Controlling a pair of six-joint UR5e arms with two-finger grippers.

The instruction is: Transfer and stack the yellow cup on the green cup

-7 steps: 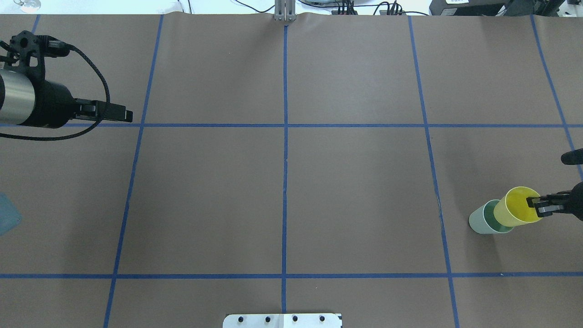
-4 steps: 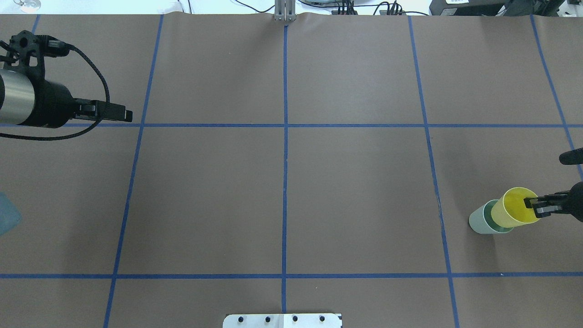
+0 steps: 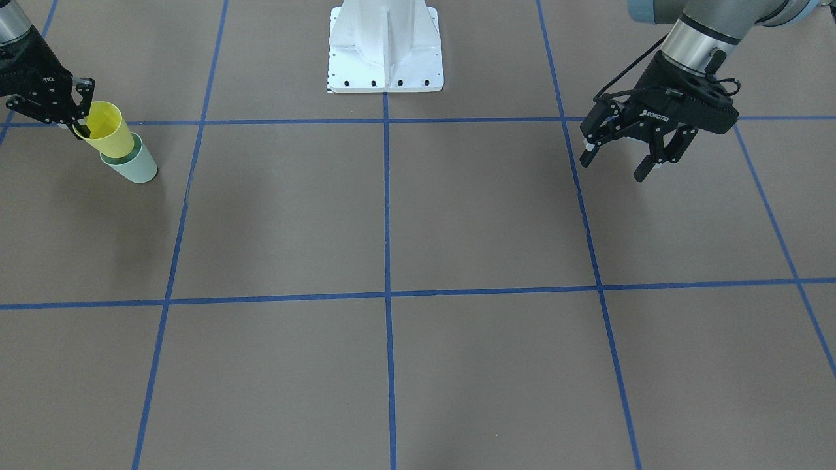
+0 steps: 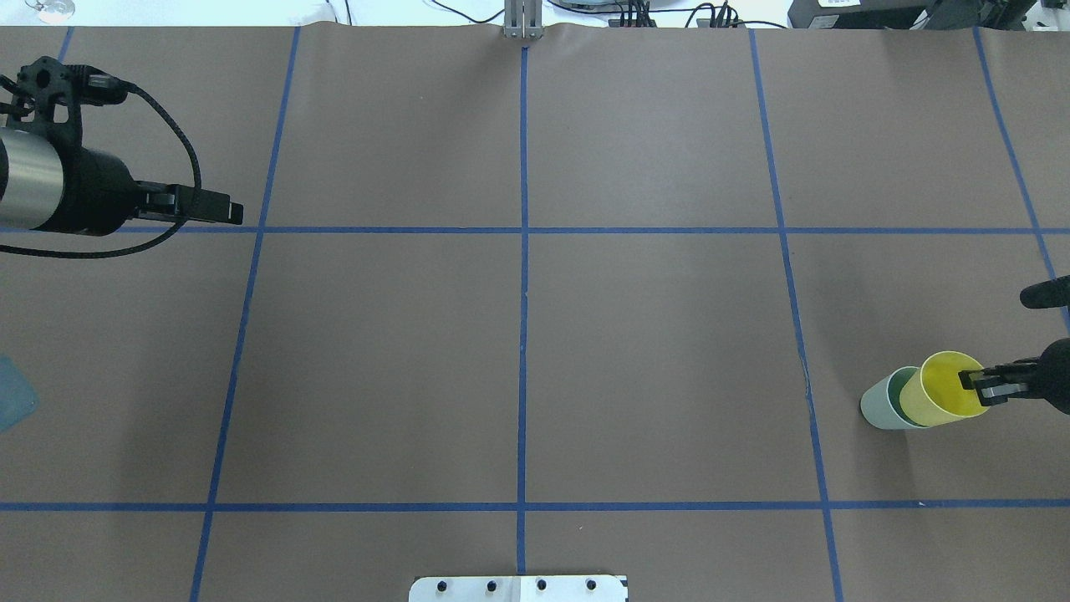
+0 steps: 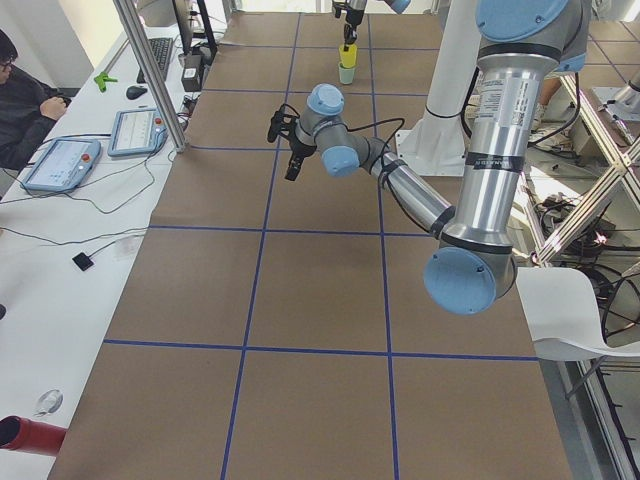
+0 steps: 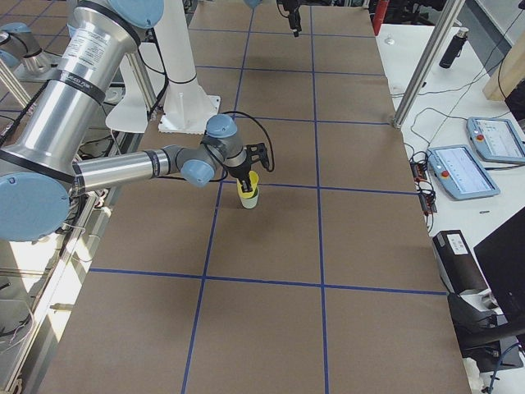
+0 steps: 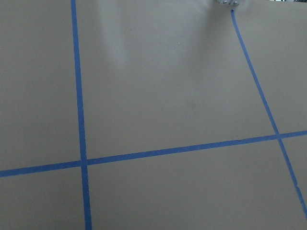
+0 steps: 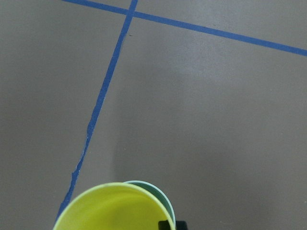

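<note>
The yellow cup (image 4: 943, 391) hangs tilted from my right gripper (image 4: 976, 385), which is shut on its rim with one finger inside and one outside. Its lower part sits inside the mouth of the green cup (image 4: 879, 404), which stands upright on the table at the robot's right. In the front-facing view the yellow cup (image 3: 108, 132) leans over the green cup (image 3: 136, 168), with the right gripper (image 3: 78, 121) at its rim. The right wrist view shows the yellow cup (image 8: 110, 210) in front of the green rim (image 8: 160, 195). My left gripper (image 3: 614, 166) is open and empty, far away above the table.
The white robot base plate (image 3: 385, 46) stands at the middle of the near table edge. Blue tape lines (image 4: 522, 334) divide the brown table cover. A pale blue object (image 4: 12, 401) lies at the left edge. An operator (image 5: 22, 100) sits by a side table.
My right gripper has moved the yellow cup only very slightly. The left arm has not moved.
</note>
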